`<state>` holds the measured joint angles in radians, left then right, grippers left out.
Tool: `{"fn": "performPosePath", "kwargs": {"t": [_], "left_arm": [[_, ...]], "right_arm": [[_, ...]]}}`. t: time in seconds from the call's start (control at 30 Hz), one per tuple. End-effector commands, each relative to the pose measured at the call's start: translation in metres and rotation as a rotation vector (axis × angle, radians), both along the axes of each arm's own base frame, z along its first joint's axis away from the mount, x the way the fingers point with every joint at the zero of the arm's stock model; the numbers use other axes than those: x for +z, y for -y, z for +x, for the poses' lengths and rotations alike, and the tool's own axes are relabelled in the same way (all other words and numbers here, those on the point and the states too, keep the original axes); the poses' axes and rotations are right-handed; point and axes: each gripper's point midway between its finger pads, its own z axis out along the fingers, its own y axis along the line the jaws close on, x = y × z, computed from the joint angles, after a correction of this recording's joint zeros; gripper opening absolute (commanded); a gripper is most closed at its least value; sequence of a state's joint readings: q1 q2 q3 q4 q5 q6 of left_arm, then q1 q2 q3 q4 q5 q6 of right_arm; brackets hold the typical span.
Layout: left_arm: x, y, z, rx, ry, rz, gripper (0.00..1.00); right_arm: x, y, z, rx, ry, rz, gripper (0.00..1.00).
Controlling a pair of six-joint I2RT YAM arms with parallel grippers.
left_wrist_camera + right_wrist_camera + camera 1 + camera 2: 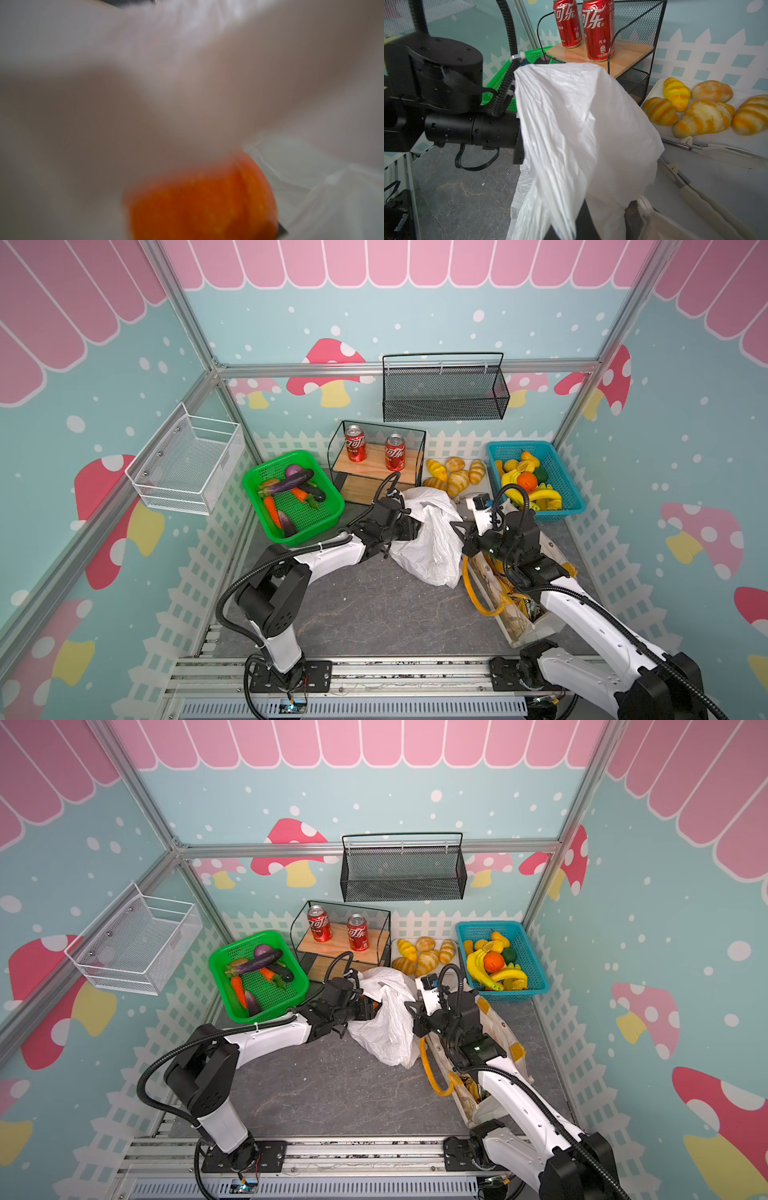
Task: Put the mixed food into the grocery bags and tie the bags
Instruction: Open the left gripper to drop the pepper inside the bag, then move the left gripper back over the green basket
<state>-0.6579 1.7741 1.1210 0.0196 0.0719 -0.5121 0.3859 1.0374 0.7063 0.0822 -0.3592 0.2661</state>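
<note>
The white bag [432, 547] is clamped by the right gripper [456, 527]. The state of the left gripper [412, 526], inserted in it, cannot be told.

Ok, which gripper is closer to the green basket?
Left. The left gripper, jaws inside the white bag, sits beside the green basket; the right gripper pinches the bag's far side.

two red cans [355, 443] [395, 452]; five bread pieces [677, 93] [712, 91] [660, 111] [704, 118] [751, 115]; two bags, one white plastic bag [432, 539] and one cream tote [536, 632]; two plastic baskets, a green basket [307, 527] and a blue basket [559, 512]; two wall baskets, a white wire basket [183, 464] and a black mesh basket [444, 398]; one wire shelf [374, 466]; two arms [324, 551] [582, 605].
</note>
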Motion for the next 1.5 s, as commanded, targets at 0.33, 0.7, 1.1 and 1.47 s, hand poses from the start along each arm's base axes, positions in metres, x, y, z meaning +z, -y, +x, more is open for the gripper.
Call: {"fn": "performPosePath", "kwargs": {"t": [0.33,0.7,1.1,1.47], "left_arm": [[0.023,-0.013,-0.036,-0.146,0.048,0.014,0.96],[0.059,-0.083,-0.099,-0.166,0.063,-0.196,0.89],[0.065,-0.307,0.047,0.773,0.081,0.089,0.89],[0.005,-0.369,0.143,0.774,-0.12,0.296,0.89]], "right_arm": [[0.002,0.006,0.0,-0.022,0.022,-0.015,0.0],[-0.002,0.014,0.009,-0.086,0.018,-0.033,0.0],[-0.004,0.012,0.007,-0.07,0.02,-0.027,0.0],[-0.007,0.011,0.008,-0.066,0.02,-0.038,0.0]]}}
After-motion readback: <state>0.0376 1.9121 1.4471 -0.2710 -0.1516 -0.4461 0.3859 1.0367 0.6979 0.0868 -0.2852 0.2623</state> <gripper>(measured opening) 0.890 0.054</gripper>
